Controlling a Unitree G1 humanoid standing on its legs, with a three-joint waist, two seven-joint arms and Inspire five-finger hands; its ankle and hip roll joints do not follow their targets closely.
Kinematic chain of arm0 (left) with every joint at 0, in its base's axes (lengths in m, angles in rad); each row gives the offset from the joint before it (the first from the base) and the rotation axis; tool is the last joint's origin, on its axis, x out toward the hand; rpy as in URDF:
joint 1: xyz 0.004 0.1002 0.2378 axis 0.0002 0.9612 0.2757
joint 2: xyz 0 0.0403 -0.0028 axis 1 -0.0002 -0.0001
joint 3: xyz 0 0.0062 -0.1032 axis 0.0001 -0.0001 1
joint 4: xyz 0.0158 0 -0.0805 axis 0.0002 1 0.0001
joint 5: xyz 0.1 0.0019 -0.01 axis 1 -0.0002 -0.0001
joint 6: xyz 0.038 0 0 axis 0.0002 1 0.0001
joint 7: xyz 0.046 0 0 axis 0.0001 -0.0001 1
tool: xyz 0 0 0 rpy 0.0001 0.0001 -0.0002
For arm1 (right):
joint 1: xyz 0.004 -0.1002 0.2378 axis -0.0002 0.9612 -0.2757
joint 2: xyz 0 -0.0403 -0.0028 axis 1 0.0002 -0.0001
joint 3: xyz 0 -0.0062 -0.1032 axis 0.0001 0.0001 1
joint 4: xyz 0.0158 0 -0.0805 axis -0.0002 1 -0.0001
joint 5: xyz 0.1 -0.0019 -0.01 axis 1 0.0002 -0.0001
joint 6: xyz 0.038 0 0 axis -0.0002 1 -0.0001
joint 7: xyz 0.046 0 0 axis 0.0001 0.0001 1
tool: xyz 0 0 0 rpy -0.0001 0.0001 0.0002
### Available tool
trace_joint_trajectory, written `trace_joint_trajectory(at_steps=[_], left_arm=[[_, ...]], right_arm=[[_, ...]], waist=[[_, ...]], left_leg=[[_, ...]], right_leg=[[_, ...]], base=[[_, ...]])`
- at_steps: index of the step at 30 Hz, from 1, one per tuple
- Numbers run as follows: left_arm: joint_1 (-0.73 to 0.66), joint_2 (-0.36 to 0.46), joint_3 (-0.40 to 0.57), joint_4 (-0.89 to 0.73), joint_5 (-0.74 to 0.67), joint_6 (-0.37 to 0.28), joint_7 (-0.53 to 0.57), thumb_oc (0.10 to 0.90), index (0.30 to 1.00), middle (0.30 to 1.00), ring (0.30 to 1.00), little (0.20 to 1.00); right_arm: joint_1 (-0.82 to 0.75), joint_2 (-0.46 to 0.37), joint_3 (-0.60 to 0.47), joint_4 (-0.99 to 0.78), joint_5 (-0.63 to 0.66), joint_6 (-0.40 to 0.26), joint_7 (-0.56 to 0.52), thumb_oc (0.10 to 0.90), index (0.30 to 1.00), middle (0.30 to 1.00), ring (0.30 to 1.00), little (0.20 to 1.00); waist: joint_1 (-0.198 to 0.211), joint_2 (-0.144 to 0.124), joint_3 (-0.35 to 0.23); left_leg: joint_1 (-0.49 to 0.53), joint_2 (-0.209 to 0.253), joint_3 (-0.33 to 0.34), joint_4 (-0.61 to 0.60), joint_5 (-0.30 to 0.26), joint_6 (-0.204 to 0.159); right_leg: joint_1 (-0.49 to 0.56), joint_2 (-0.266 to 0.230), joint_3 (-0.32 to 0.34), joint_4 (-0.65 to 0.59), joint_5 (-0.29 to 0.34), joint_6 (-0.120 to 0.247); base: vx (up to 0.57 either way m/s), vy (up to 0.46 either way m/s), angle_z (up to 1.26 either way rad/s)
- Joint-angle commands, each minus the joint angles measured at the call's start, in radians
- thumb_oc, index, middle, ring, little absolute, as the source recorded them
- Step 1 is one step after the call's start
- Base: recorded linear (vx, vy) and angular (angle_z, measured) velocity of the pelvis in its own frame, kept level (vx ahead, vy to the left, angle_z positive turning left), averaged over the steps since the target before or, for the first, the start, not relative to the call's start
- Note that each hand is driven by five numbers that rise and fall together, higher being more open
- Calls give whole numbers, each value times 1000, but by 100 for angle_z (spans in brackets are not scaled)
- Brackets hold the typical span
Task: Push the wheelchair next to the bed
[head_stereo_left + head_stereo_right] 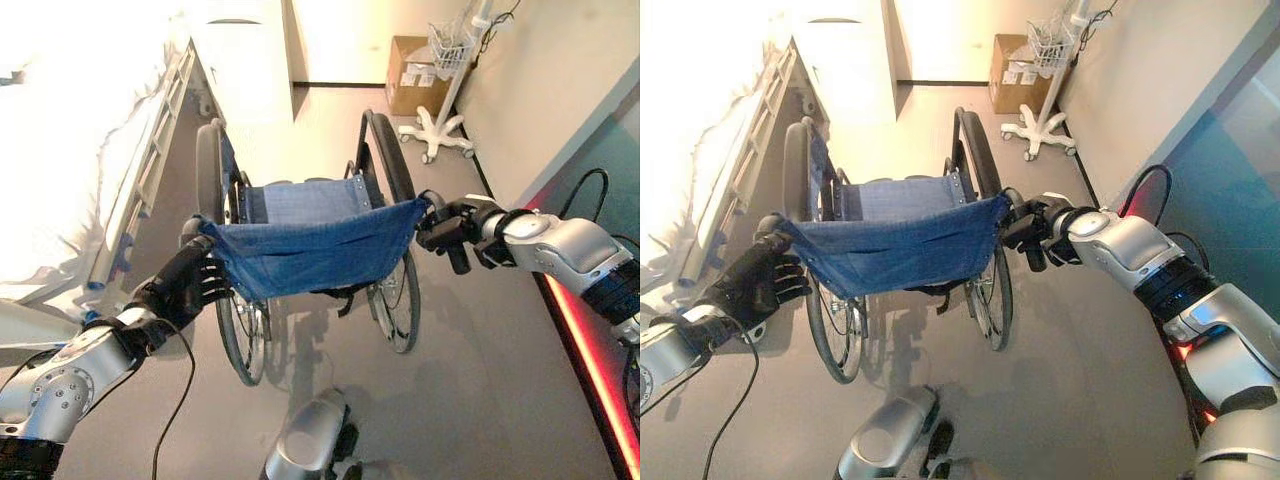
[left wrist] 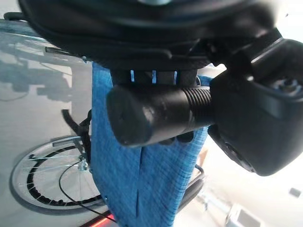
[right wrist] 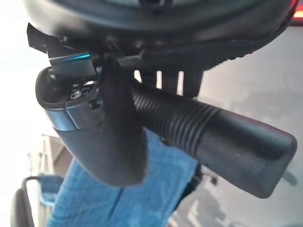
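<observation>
Left hand: the left hand comes in from the lower left, forearm rising toward the chair; its fingers are curled round the left push handle, thumb on the far side of the grip, as the left wrist view shows from close.
Right hand: the right hand reaches in level from the right, wrist bent inward; its fingers wrap the ribbed right push handle, whose blunt end sticks out past them.
Wheelchair: the wheelchair stands straight ahead between the two hands, back toward the robot, on the grey floor.
Backrest: a blue cloth backrest sags between the two handles, touching both hands at its corners.
Wheels: the left big wheel and the right big wheel stand upright on either side of the seat.
Bed: the bed with white covers and a side rail lies along the left, just beside the chair's left wheel; its near end is cut off by the edge.
Farther off: a white cabinet stands past the chair, a cardboard box beyond on the right, and a white wheeled stand with a wire basket by the wall.
Hard to make out: the chair's front and footrests are hidden behind the backrest and seat.
</observation>
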State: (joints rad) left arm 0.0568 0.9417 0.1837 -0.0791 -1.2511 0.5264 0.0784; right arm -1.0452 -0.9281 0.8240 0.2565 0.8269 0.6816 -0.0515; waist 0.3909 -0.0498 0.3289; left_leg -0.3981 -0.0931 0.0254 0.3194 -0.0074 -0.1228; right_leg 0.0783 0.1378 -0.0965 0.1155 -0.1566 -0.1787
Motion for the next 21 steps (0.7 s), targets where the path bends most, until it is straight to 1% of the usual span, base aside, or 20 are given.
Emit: trace_joint_trajectory(at_steps=[1,2,3,4,5,6,7,8,9,10,11,12,13,14,15,16,17,19,20,21], left_arm=[[-97,85,68,14,52,-151,-27,400,300,300,300,300],[-106,84,61,17,57,-149,-32,400,300,300,300,300],[-131,85,49,25,63,-142,-35,400,300,300,300,300],[-146,92,46,34,59,-131,-28,400,300,300,300,300],[-149,95,45,36,60,-128,-28,400,300,300,300,300],[-166,106,50,55,68,-110,-24,400,300,300,300,300],[-178,109,49,64,76,-105,-26,400,300,300,300,300],[-183,111,49,70,79,-104,-29,400,300,300,300,300],[-204,115,40,87,83,-99,-38,400,300,300,300,300],[-212,116,35,89,83,-95,-38,400,300,300,300,300],[-235,131,13,98,67,-90,-39,400,300,300,300,300],[-244,136,4,104,63,-90,-42,400,300,300,300,300],[-262,146,-16,108,53,-92,-48,400,300,300,300,300],[-275,158,-29,111,42,-95,-58,400,300,300,300,300],[-297,175,-48,115,22,-102,-67,400,300,300,300,300],[-324,193,-71,118,-6,-112,-68,400,300,300,300,300],[-334,200,-77,117,-21,-116,-60,400,300,300,300,300],[-374,218,-110,131,-45,-126,-45,400,300,300,300,300],[-385,220,-117,136,-44,-126,-45,400,300,300,300,300],[-385,222,-119,136,-37,-125,-33,400,300,300,300,300]], right_arm=[[-88,58,-83,-127,-65,-148,36,400,300,300,300,300],[-81,60,-88,-125,-69,-147,34,400,300,300,300,300],[-59,76,-103,-106,-87,-158,43,400,300,300,300,300],[-48,97,-107,-80,-97,-175,58,400,300,300,300,300],[-45,100,-109,-74,-100,-180,62,400,300,300,300,300],[-37,118,-112,-48,-120,-205,82,400,300,300,300,300],[-34,123,-117,-43,-127,-212,86,400,300,300,300,300],[-33,124,-120,-40,-127,-215,88,400,300,300,300,300],[-37,122,-120,-34,-122,-225,91,400,300,300,300,300],[-40,122,-119,-34,-120,-225,90,400,300,300,300,300],[-36,124,-119,-40,-120,-224,81,400,300,300,300,300],[-33,123,-120,-43,-123,-224,80,400,300,300,300,300],[-29,113,-122,-53,-124,-218,75,400,300,300,300,300],[-27,102,-123,-62,-126,-213,68,400,300,300,300,300],[-21,80,-129,-72,-136,-208,69,400,300,300,300,300],[-15,47,-137,-79,-142,-213,73,400,300,300,300,300],[-16,35,-136,-79,-143,-223,79,400,300,300,300,300],[-45,16,-121,-81,-122,-229,67,400,300,300,300,300],[-53,12,-119,-84,-114,-224,62,400,300,300,300,300],[-77,-1,-117,-106,-90,-208,65,400,300,300,300,300]], waist=[[-29,-37,-115],[-31,-41,-117],[-29,-53,-132],[-18,-73,-148],[-13,-78,-150],[9,-107,-159],[17,-103,-163],[19,-102,-164],[11,-89,-164],[4,-85,-163],[-16,-74,-163],[-23,-69,-163],[-39,-54,-163],[-50,-39,-162],[-69,-20,-156],[-95,-5,-135],[-103,-1,-129],[-137,-1,-103],[-143,1,-97],[-152,-8,-91]], left_leg=[[24,-7,239,-121,160,79],[28,-13,253,-115,140,88],[53,-27,269,-130,82,128],[79,-57,240,-142,36,164],[82,-67,230,-145,29,172],[112,-102,206,-162,-8,230],[120,-83,207,-175,15,238],[127,-81,194,-179,14,238],[155,-59,150,-181,20,225],[164,-54,139,-178,18,222],[178,-53,107,-168,15,219],[182,-53,95,-166,16,217],[193,-48,69,-161,17,211],[202,-40,43,-156,17,203],[218,-34,-4,-144,11,191],[255,-36,-66,-135,-12,181],[270,-37,-89,-133,-23,178],[326,-37,-148,-135,-80,175],[347,-29,-164,-137,-97,173],[389,-7,-190,-147,-125,162]], right_leg=[[190,-1,-237,-51,-31,200],[193,-4,-245,-42,-41,202],[197,-14,-256,-11,-42,219],[202,-28,-250,28,-2,257],[203,-33,-248,42,13,270],[176,-55,-245,240,213,387],[141,-39,-243,331,296,411],[125,-35,-237,377,319,425],[47,-29,-209,518,396,441],[26,-39,-201,533,398,441],[-4,-86,-176,500,346,438],[-9,-106,-173,485,319,428],[-22,-151,-170,439,267,400],[-33,-172,-170,397,211,373],[-59,-192,-155,284,159,343],[-84,-213,-139,161,137,329],[-108,-225,-126,119,148,328],[-182,-289,-94,14,233,349],[-196,-304,-86,-23,253,357],[-232,-333,-76,-83,297,379]], base=[[300,-80,20],[489,-84,41],[467,-6,53],[446,6,51],[533,29,29],[411,-28,24],[430,-49,21],[314,-163,26],[310,-126,12],[405,-119,40],[278,-31,50],[312,-42,73],[231,-73,57],[272,-141,72],[290,-214,94],[279,-226,98],[255,-240,132],[247,-264,117],[396,-393,100],[361,-332,88]])
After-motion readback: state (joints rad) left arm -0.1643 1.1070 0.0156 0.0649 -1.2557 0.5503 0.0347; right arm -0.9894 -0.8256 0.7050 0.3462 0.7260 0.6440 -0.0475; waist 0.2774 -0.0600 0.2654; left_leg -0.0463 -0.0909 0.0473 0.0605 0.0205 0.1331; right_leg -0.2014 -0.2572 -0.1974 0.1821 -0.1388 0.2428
